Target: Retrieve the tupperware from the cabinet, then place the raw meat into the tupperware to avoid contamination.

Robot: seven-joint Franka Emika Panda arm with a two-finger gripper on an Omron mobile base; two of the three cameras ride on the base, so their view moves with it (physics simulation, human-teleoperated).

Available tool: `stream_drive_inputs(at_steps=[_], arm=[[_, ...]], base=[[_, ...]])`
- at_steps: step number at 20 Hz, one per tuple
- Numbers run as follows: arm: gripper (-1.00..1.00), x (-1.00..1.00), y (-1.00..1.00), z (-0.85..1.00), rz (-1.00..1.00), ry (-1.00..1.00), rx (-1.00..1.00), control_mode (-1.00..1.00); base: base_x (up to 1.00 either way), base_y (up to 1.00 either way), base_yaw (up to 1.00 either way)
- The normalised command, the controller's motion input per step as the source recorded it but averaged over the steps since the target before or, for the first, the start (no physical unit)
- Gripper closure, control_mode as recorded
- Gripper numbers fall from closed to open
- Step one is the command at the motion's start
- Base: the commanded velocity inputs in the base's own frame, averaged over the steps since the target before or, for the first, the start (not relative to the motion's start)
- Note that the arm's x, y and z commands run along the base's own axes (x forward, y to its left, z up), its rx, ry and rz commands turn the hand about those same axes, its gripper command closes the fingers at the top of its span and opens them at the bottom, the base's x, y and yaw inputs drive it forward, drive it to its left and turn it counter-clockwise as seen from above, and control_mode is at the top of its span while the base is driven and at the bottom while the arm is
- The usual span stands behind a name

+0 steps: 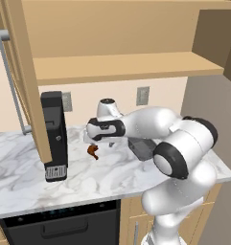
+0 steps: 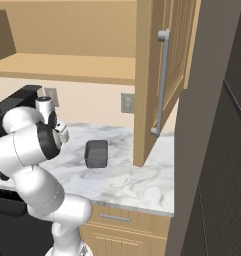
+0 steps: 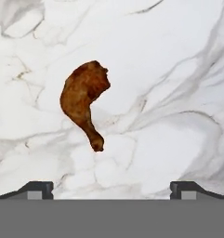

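Note:
The raw meat (image 3: 83, 99), a reddish-brown drumstick, lies on the marble counter (image 1: 21, 167) and sits left of centre in the hand view. My gripper (image 3: 111, 188) hovers just above it, open, its fingertips (image 3: 38, 188) wide apart with nothing between them. From the left base camera the meat (image 1: 93, 151) shows just below the hand (image 1: 103, 129). The grey tupperware (image 2: 96, 153) stands on the counter to the right of the meat, partly behind my arm (image 1: 142, 148). The cabinet (image 1: 126, 67) above is open, its shelf (image 2: 67, 67) bare.
A tall black appliance (image 1: 54, 136) stands on the counter left of the meat. The open cabinet doors (image 1: 28, 72) (image 2: 162, 75) hang over the counter on both sides. Wall outlets (image 1: 143, 95) sit behind. A dark dishwasher front (image 1: 64, 225) is below the counter edge.

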Motion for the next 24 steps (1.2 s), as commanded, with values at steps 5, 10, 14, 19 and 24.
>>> stream_drive_inputs(at_steps=[5,10,14,19,24], arm=[[-1.00,0.21,0.38,-0.17,0.07,0.00,-0.05,-1.00],[-1.00,0.27,0.27,-0.24,0.09,0.00,-0.09,-1.00],[-1.00,0.36,0.03,-0.29,0.08,-0.02,-0.09,-1.00],[-1.00,0.32,0.00,-0.28,0.04,-0.02,-0.07,-1.00],[-1.00,0.32,0.12,-0.23,0.02,0.00,-0.04,-1.00]], base=[[0.00,0.00,0.00],[0.00,0.00,0.00],[0.00,0.00,0.00],[0.00,0.00,0.00],[0.00,0.00,0.00]])
